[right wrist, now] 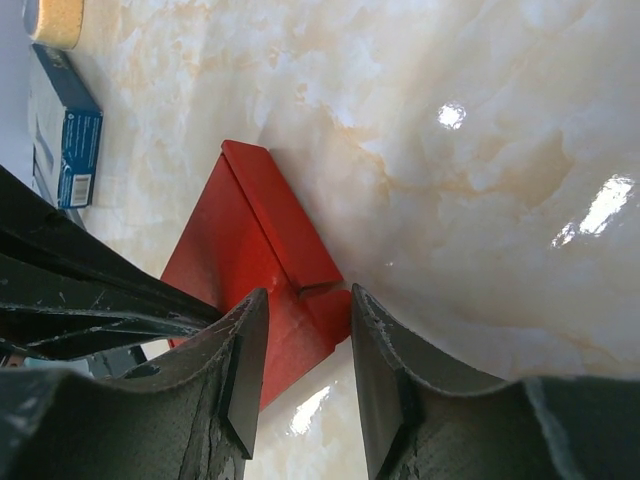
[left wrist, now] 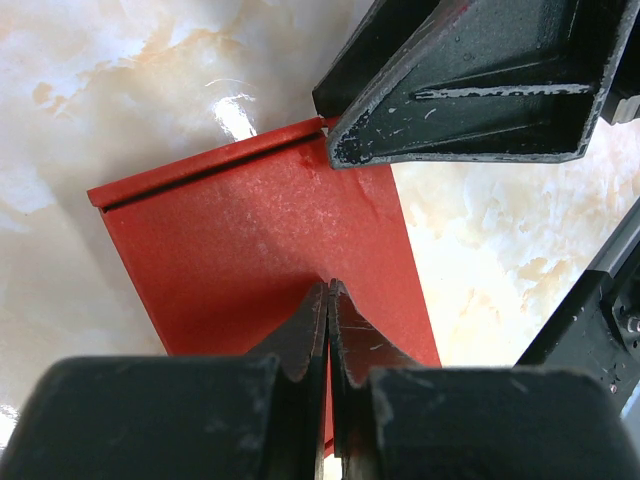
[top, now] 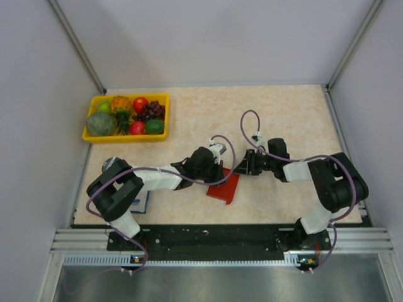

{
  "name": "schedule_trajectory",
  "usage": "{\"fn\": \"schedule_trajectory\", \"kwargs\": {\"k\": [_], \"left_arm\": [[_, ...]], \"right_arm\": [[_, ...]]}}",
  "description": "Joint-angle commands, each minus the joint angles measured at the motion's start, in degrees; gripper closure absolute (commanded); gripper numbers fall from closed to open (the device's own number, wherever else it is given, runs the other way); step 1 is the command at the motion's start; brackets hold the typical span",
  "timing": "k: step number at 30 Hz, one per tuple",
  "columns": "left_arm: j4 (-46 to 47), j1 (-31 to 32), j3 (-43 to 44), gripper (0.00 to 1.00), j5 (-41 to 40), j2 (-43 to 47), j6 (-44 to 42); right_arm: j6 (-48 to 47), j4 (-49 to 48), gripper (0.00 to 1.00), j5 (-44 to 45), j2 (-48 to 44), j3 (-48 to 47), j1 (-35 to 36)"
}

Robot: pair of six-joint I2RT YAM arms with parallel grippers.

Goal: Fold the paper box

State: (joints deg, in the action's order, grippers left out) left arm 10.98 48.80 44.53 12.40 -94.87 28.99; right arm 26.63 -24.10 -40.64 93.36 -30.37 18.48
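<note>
The paper box (top: 224, 187) is a flat, bright red cardboard piece lying mid-table between my two arms. Seen in the left wrist view, the paper box (left wrist: 260, 240) has a folded strip along its far edge. My left gripper (left wrist: 328, 292) is shut, with a sliver of red card showing between its fingers. In the right wrist view my right gripper (right wrist: 300, 335) stands open, one finger on each side of a small corner tab of the paper box (right wrist: 255, 245). One right finger (left wrist: 460, 90) touches the card's far edge.
A yellow tray (top: 126, 137) holding several fruits stands at the back left. A blue and white box lies near the front left, partly under my left arm. White walls close in both sides and the back.
</note>
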Motion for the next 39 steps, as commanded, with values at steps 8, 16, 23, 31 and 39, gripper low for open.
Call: {"fn": "schedule_trajectory", "kwargs": {"k": [8, 16, 23, 31, 39], "left_arm": [[-4.92, 0.07, -1.99, 0.97, -1.86, -1.81, -1.66], [-4.83, 0.07, -1.99, 0.97, -1.68, -1.72, -1.66], [-4.74, 0.07, -2.08, 0.97, -1.51, -1.72, -1.83], [-5.18, 0.07, -1.82, 0.97, -1.59, -2.07, -1.75], [-5.01, 0.07, -1.82, 0.97, -1.51, -1.99, -1.83]], "right_arm": [[1.48, -1.03, 0.66, -2.68, -1.78, 3.11, 0.68], [6.06, -4.12, 0.75, -3.04, -3.79, 5.06, 0.59], [3.00, 3.34, 0.81, 0.21, -7.66, 4.00, 0.59], [2.72, 3.18, 1.00, 3.53, -6.70, 4.09, 0.68], [1.58, 12.83, 0.62, 14.44, -10.03, 3.13, 1.47]]}}
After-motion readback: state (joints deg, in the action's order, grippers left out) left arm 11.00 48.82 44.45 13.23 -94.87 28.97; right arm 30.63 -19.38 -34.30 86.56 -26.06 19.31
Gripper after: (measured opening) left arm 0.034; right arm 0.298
